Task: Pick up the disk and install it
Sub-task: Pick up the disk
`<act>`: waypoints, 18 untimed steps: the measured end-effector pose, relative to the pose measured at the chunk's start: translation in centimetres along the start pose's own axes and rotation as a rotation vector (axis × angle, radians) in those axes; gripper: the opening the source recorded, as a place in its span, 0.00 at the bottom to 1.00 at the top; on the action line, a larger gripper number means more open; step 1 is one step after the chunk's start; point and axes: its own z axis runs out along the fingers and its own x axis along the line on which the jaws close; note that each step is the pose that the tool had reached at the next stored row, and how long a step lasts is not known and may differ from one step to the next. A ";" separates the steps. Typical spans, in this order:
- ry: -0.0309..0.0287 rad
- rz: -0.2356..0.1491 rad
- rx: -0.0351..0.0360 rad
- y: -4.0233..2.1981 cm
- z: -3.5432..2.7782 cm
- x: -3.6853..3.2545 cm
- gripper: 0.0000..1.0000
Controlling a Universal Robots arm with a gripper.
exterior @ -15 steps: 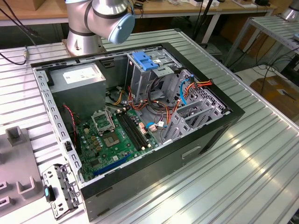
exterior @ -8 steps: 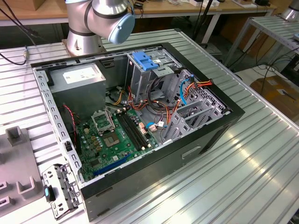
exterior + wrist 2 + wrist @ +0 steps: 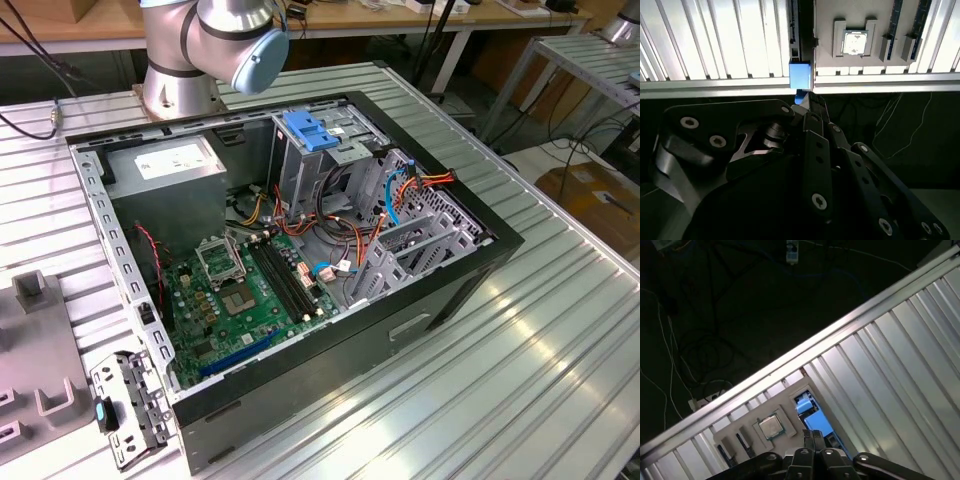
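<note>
The disk (image 3: 800, 75) lies on a pale grey holder plate (image 3: 826, 25) on the ribbed metal table, its bright blue carrier end showing beside a dark edge. In the first wrist view the disk (image 3: 813, 419) sits just past my fingertips. My gripper (image 3: 809, 100) hangs over the blue end with its two black fingers pressed together and nothing between them. They appear again as the gripper (image 3: 813, 435) in the first wrist view. The open computer case (image 3: 420, 300) with its metal drive cage (image 3: 320, 160) lies on the table in the exterior view.
A processor chip (image 3: 855, 42) and dark memory sticks (image 3: 895, 20) rest on the same holder plate. The table's edge (image 3: 715, 86) runs close by, with dark floor and cables beyond. A blue clip (image 3: 310, 130) tops the cage; the arm's base (image 3: 180, 60) stands behind the case.
</note>
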 end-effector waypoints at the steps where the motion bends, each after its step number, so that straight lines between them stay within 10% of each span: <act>1: 0.0005 -0.014 0.0003 0.00 0.00 0.00 0.11; 18: 0.0105 -0.249 0.0049 0.00 0.01 0.00 0.11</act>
